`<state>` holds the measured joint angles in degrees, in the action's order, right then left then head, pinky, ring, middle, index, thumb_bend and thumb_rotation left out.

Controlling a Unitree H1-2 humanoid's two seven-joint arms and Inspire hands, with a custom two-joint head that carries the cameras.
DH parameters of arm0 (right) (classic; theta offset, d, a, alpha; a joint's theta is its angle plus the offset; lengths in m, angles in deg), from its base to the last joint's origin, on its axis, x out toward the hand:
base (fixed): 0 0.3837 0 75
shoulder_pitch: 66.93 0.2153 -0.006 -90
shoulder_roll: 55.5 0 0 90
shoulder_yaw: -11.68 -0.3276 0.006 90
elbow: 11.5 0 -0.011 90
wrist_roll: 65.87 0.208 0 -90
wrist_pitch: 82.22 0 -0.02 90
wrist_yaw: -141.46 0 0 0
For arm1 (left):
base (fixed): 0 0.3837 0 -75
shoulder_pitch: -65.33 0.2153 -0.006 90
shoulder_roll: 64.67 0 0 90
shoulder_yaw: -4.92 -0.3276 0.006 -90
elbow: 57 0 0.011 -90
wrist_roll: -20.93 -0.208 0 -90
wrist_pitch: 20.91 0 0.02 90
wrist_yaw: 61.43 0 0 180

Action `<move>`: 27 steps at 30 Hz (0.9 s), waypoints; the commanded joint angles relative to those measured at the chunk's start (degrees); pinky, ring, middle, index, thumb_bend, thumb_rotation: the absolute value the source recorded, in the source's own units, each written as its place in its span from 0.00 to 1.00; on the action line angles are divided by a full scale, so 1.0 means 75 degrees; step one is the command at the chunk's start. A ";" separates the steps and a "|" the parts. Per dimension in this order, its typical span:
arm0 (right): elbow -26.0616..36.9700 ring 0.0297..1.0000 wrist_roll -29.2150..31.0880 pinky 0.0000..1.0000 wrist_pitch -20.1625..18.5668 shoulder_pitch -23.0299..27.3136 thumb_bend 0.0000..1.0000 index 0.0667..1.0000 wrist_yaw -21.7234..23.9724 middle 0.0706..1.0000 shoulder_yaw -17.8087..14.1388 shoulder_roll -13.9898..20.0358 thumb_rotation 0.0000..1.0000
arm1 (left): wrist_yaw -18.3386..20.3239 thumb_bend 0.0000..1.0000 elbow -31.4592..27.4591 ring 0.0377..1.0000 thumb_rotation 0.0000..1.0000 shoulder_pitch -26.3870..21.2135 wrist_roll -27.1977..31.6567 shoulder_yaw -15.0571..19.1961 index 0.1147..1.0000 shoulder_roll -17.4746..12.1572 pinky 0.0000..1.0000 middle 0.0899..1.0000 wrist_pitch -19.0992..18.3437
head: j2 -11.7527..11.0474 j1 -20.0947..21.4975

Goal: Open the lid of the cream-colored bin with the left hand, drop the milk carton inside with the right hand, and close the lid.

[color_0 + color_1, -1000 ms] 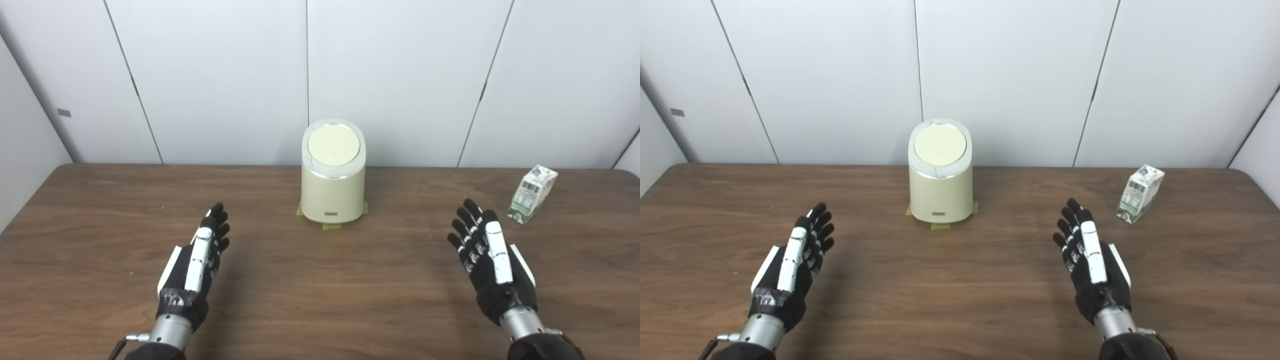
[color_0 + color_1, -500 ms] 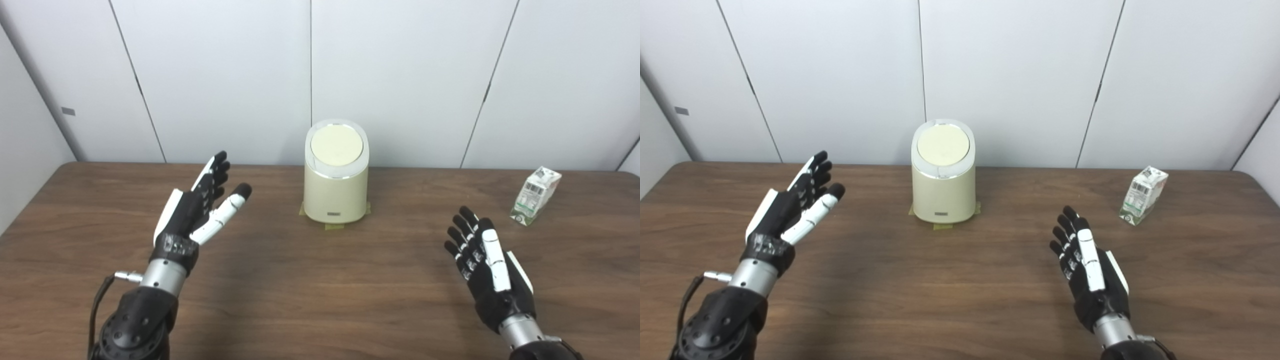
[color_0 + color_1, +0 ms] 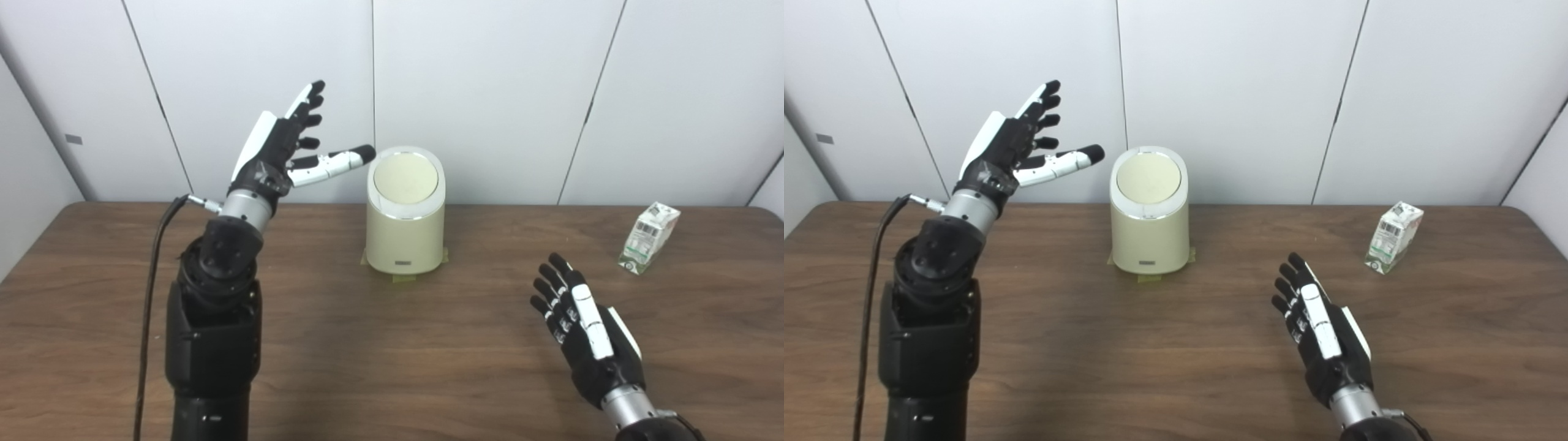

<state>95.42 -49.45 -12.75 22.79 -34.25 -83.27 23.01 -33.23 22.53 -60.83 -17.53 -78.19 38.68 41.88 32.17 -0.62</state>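
In the left eye view, the bin (image 3: pixel 405 211) is standing upright at the far middle of the table (image 3: pixel 367 355), sitting on bits of tape (image 3: pixel 404 277), with its round lid (image 3: pixel 405 178) lying flat and shut on top. The left hand (image 3: pixel 278 153) is hanging in the air to the left of the bin, raised above lid height, its fingers (image 3: pixel 309 107) spread and pointing up and away while the thumb (image 3: pixel 334 162) is reaching right toward the lid's rim, its tip just beside the rim; whether it is touching cannot be told. It is holding nothing. The right hand (image 3: pixel 585 334) is hovering low over the near right of the table, fingers straight and slightly apart, empty. The carton (image 3: pixel 649 237) is standing at the far right, tilted a little, well apart from the right hand and from the bin. In the right eye view, the same bin (image 3: pixel 1149 214) is showing its small front plate facing the near side, the lid (image 3: pixel 1148 179) shut. Here a clear gap is showing between the left hand (image 3: pixel 1013 150) and the bin, with the thumb tip short of the rim. The right hand (image 3: pixel 1323 337) is lying open, palm turned inward, and the carton (image 3: pixel 1393 237) is standing beyond it to the right, near the table's far edge.
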 commanded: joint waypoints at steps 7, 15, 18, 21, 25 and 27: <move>0.0228 0.97 0.0154 0.95 0.0416 0.0058 0.60 0.97 0.0301 0.97 0.0046 0.0081 0.78 | -0.0039 0.83 0.1505 0.90 0.16 -0.1504 -0.0869 -0.0532 1.00 -0.0316 0.73 0.98 0.0041 | -0.0078 -0.0009; 0.0148 0.96 0.0153 0.94 0.0465 0.0052 0.58 0.97 0.0267 0.97 0.0030 -0.0029 0.81 | -0.0679 0.84 0.2889 0.95 0.10 -0.2369 -0.0927 -0.1589 0.99 -0.0686 0.81 0.97 0.0056 | 0.0028 -0.0167; 0.0121 0.96 0.0145 0.93 0.0452 0.0075 0.58 0.98 0.0270 0.97 0.0040 -0.0043 0.82 | -0.0902 0.85 0.3280 0.93 0.09 -0.2597 -0.0802 -0.1726 0.97 -0.0665 0.78 0.94 0.0049 | 0.0047 -0.0206; 0.0123 0.96 0.0143 0.93 0.0446 0.0107 0.59 0.97 0.0266 0.98 0.0060 -0.0069 0.82 | -0.1117 0.85 0.3590 0.91 0.11 -0.2751 -0.0708 -0.1917 0.98 -0.0668 0.79 0.93 0.0063 | 0.0041 -0.0206; 0.0103 0.96 0.0077 0.94 0.0493 0.0140 0.60 0.98 0.0253 0.98 0.0107 -0.0099 0.82 | -0.1445 0.86 0.3994 0.90 0.10 -0.2891 -0.0512 -0.2126 0.97 -0.0691 0.78 0.92 0.0091 | 0.0051 -0.0221; 0.0113 0.96 0.0032 0.94 0.0512 0.0149 0.61 0.98 0.0234 0.97 0.0123 -0.0109 0.82 | -0.1547 0.86 0.4190 0.91 0.08 -0.2966 -0.0438 -0.2254 0.96 -0.0718 0.78 0.93 0.0113 | 0.0063 -0.0219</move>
<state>95.28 -49.27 -11.95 21.98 -32.83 -82.38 22.47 -42.85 54.55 -78.48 -21.13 -94.92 34.23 42.00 32.61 -2.20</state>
